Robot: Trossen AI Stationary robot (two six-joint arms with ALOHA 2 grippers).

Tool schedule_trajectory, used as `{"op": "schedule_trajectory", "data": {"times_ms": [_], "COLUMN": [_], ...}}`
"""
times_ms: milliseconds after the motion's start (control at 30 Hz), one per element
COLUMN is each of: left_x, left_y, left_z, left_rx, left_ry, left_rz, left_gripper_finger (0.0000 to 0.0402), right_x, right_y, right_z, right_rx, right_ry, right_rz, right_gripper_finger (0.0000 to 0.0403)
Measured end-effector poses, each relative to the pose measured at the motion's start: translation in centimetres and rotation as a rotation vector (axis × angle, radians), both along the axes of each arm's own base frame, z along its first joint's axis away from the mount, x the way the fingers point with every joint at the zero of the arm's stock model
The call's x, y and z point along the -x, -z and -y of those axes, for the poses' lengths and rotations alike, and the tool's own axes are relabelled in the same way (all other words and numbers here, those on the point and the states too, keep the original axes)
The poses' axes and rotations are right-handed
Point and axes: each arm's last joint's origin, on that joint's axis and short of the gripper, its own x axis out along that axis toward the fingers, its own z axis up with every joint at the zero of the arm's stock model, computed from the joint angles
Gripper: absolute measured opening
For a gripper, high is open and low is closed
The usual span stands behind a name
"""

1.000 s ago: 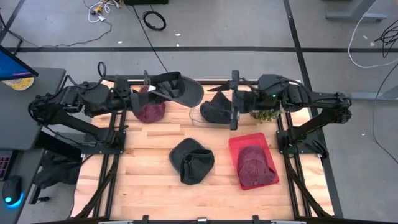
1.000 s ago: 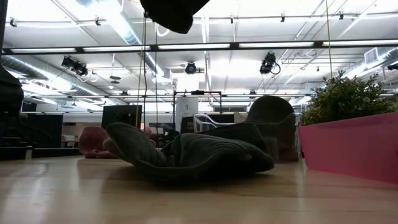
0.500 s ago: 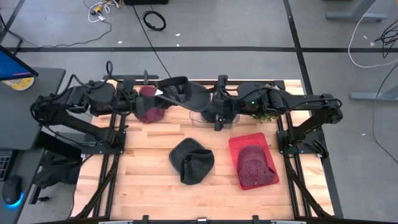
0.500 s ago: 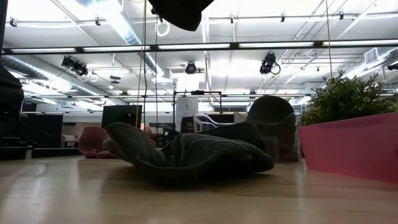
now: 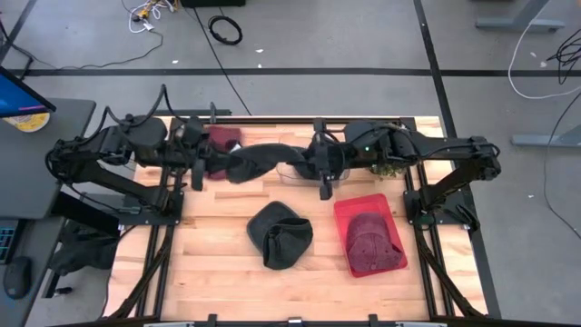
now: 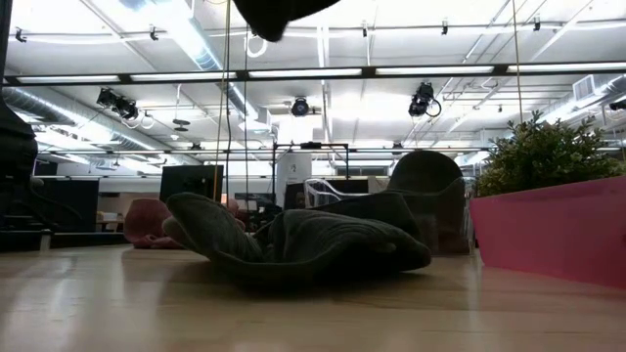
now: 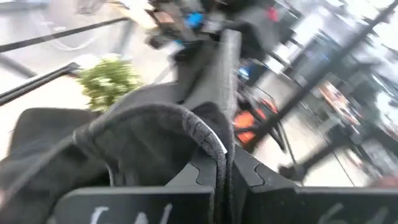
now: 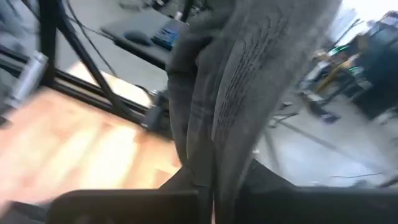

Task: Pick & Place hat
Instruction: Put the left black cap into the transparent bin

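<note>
A dark grey hat point(image 5: 261, 160) hangs in the air between my two grippers, above the table's far part; the low view shows only its underside point(image 6: 276, 12) at the top. My left gripper point(image 5: 221, 166) is shut on its left end and my right gripper point(image 5: 305, 162) is shut on its right end. A second dark grey hat point(image 5: 280, 235) lies crumpled on the table's middle. One maroon hat point(image 5: 222, 141) sits at the far left behind my left gripper. Another maroon hat point(image 5: 370, 238) lies in a red tray point(image 5: 345, 211). My left gripper pinches the hat's stitched edge point(image 7: 210, 138) between its two fingers, coming level from the table's left. The hat is lifted clear of the table and stretches away toward the other gripper. My right gripper pinches a bunched fold of the hat's cloth point(image 8: 219, 140) between its two fingers, coming level from the table's right. That end is also clear of the table.
A clear container point(image 5: 295, 173) with another dark hat stands under the held hat. A green plant point(image 5: 388, 168) sits by the right arm. The red tray's wall point(image 6: 548, 230) rises at the right in the low view. Bare wood lies at the table's near left point(image 5: 213, 263).
My right gripper has gone toward the table's left, reached the hat and shut on its right end. My left gripper has come a little toward the table's near side with the hat. The hat, which hung open from the left gripper, is now drawn out long between both grippers.
</note>
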Motion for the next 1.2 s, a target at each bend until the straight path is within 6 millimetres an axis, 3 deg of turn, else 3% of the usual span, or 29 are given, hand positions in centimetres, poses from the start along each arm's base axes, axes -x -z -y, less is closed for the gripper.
{"op": "schedule_trajectory", "data": {"times_ms": [400,700,900,1200], "left_x": [-0.4,-0.9,-0.9,0.3], "left_y": [-1.2,-1.2,-1.3,-1.8], "left_z": [0.9,1.0,0.8,0.3], "left_rx": [-0.144,-0.266,-0.265,-0.308], "left_ry": [0.309,0.34,0.241,0.126], "left_rz": [0.152,0.192,0.179,0.19], "left_gripper_finger": [0.0008,0.0013,0.0078,0.0205], "right_x": [-0.1,0.0,0.7,4.1], "right_y": [-0.4,-0.6,-0.6,-1.9], "right_z": [1.4,2.0,2.3,2.2], "right_rx": [-0.279,-0.391,-0.423,-0.447], "right_ry": [-0.19,-0.295,-0.271,-0.24], "right_rz": [0.01,0.011,-0.033,-0.074], "right_gripper_finger": [0.0004,0.0004,0.0004,0.0004]}}
